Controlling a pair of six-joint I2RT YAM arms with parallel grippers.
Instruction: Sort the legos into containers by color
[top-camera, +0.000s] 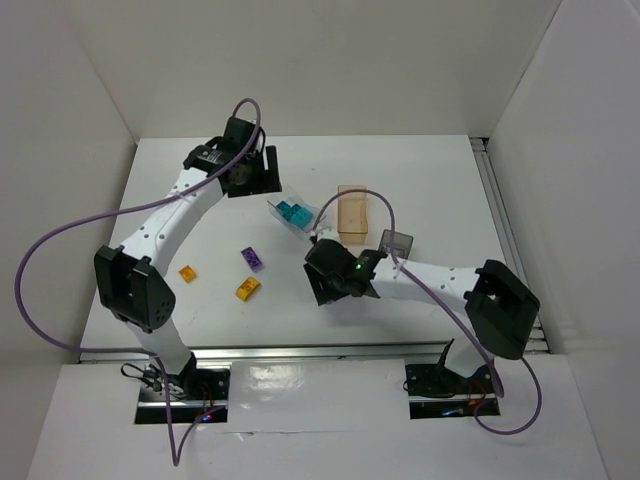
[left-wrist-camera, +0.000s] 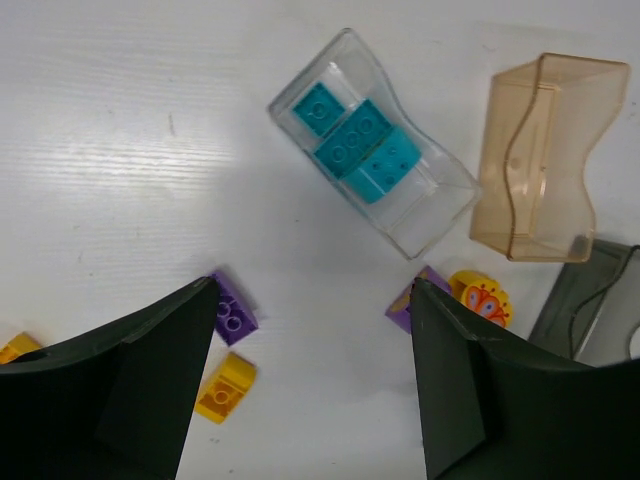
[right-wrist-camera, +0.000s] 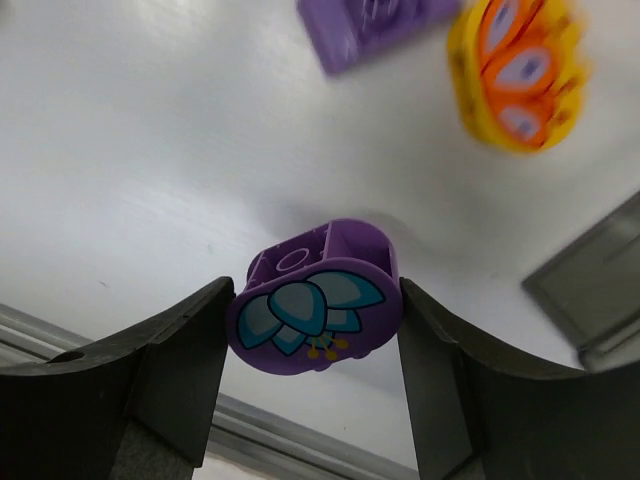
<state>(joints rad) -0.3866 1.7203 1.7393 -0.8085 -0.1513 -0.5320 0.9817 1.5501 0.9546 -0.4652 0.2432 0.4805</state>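
Left of the table: orange lego (top-camera: 187, 272), yellow lego (top-camera: 247, 288) and purple lego (top-camera: 252, 258) lie loose and apart. Left gripper (left-wrist-camera: 312, 290) hangs over the table, jaws wide apart, nothing between them. Clear bin (left-wrist-camera: 425, 205) holds three teal legos (left-wrist-camera: 355, 145). Right gripper (right-wrist-camera: 315, 288) is clamped on the rounded purple lego (right-wrist-camera: 312, 325), both fingers touching its sides. Amber bin (top-camera: 355, 212) and grey bin (top-camera: 398, 240) stand rightmost.
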